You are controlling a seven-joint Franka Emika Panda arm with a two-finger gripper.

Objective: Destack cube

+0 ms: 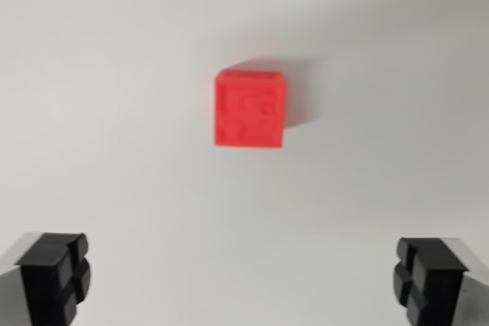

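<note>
Red cube (249, 109), plastic by its look, with raised marks on the upper face; blurred. It sits on a plain white table (92, 112), away from every visible edge, none of which appears in the wrist view. A soft shadow falls to the wrist view's right of it.

Gripper (243, 276): black padded fingers (53, 276) at the bottom corners of the wrist view, jaws wide apart, holding nothing.

Relation: cube lies ahead of the jaws, toward the top of the view, roughly centred on the gap between them, well apart from both pads. Faces look squared to the jaw line; no long axis.

Stack: whether a second cube sits beneath cannot be told from above.

Containers: none in view.
</note>
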